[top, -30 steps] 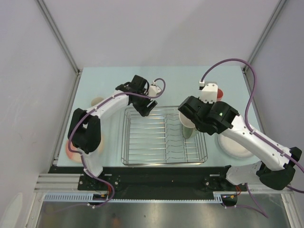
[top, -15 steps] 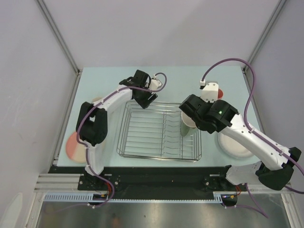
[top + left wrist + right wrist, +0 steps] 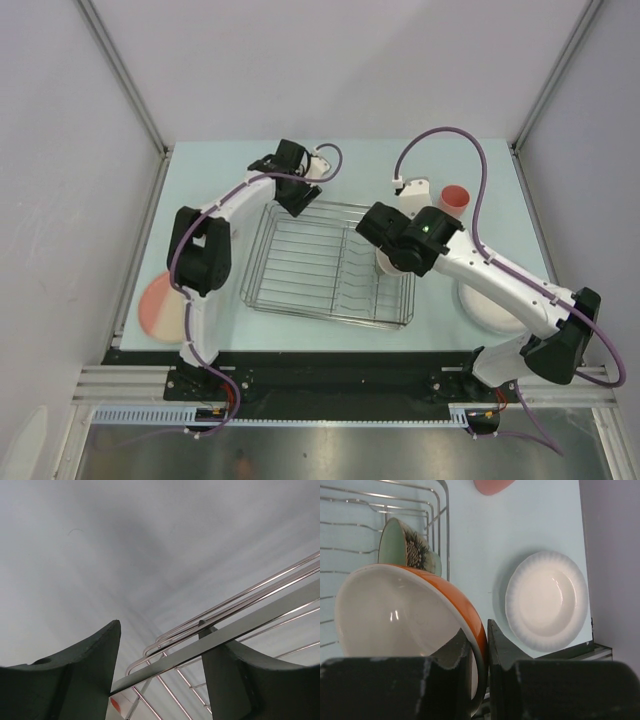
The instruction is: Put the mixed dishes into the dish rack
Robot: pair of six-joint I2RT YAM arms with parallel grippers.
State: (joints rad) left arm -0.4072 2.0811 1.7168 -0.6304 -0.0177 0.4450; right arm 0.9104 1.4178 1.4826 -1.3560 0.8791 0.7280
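1. A pale blue-green table sits inside plain grey walls. The two arms are bolted at its near edge, and the wire dish rack lies slightly askew in the middle.
2. The right hand is clamped tight on the rim of the orange bowl, with one finger on the white inside and one on the outside. The bowl hangs tilted on its edge over the right end of the rack. It is just beside the grey-green bowl, which already stands on edge among the wires.
3. The left hand is at the rack's far left corner. Its fingers are well apart and the rim wire runs between them. Whether either finger presses on the wire cannot be told, and the hand carries no dish.
4. Three dishes remain on the table outside the rack:
   - the white plate, to the right of the rack;
   - the salmon-pink plate, at the near left;
   - the pink cup, beyond the rack's right end.
5. The step in hand looks like seating the orange bowl, so the task is probably in its early part.
6. The next move calls for lowering the bowl on edge into a free slot beside the green one, lined up between the upright wires. The right hand should open only once the bowl leans securely. The rack seems light, so a steadying grip at its corner may help.
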